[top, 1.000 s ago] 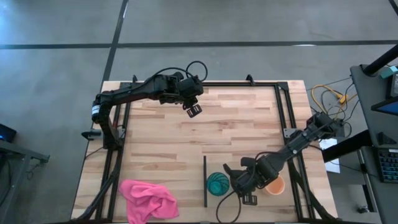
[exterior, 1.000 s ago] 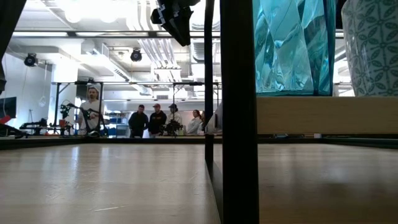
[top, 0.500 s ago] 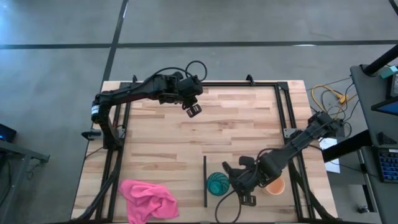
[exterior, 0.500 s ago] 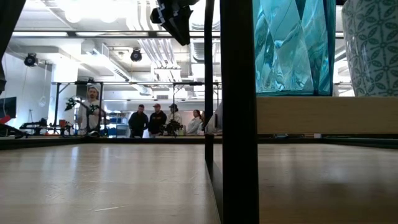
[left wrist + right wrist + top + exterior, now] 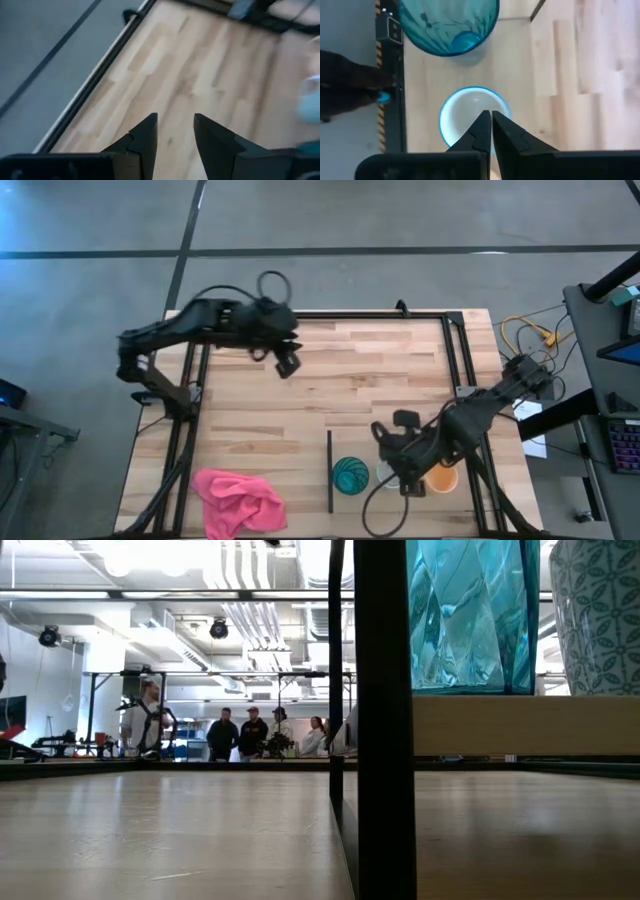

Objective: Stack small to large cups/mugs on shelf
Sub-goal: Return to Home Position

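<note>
The teal tumbler, the white mug and the orange mug stand upright in a row on the pale shelf board, near the table's near edge. The dark strip rises on the board's left side. In the low view the tumbler and the patterned white mug sit on the board. My right gripper is shut and points down over the white mug's mouth, holding nothing. My left gripper is open above the far left of the table.
A crumpled pink cloth lies at the near left corner. Dark frame rails run along the table's left, far and right edges. Bare wood spans the middle of the table. People stand in the room far behind the table.
My left arm has swung toward the table's left edge, carrying its gripper left and slightly nearer. My right gripper has drawn back from the near edge toward the far side and up, away from the near end of the shelf. The cups have stayed in place.
</note>
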Available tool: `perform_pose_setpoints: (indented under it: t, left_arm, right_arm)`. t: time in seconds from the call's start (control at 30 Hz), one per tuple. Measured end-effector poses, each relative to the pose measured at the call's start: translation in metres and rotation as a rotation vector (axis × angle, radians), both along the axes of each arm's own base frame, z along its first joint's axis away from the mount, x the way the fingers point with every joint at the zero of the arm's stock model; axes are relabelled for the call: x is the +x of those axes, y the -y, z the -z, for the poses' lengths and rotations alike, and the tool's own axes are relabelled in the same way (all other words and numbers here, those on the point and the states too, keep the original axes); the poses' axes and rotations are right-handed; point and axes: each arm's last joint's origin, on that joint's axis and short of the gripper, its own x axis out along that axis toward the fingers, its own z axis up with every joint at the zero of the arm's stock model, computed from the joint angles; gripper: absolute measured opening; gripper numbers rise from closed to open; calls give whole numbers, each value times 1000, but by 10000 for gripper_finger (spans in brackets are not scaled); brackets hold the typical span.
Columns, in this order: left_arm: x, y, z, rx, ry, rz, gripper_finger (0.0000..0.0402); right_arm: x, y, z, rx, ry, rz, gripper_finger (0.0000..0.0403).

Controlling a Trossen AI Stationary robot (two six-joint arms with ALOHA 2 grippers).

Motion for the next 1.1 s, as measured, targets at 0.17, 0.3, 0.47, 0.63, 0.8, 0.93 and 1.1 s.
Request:
perform_pose_setpoints:
  t: [0.17,0.3,0.47,0.63,0.8,0.93,1.1]
  left_arm:
    - [-46,20,-32,-42,154,102,114]
    - [-79,32,-48,-54,230,173,114]
    - [-107,36,-59,-90,309,175,114]
    - [-114,36,-61,-12,298,236,114]
    - [-110,37,-53,51,243,317,114]
    - [-109,39,-35,19,244,379,114]
    - [-116,42,-10,-50,436,477,114]
  right_arm:
    - [-13,13,-22,-113,34,-16,9]
    - [-22,24,-30,-260,90,26,9]
    - [-34,42,-42,-347,153,80,9]
    - [-56,70,-64,-347,263,167,9]
    - [-84,94,-82,-274,440,201,9]
    - [-103,107,-81,-213,614,181,9]
    - [-122,119,-59,-137,756,208,9]
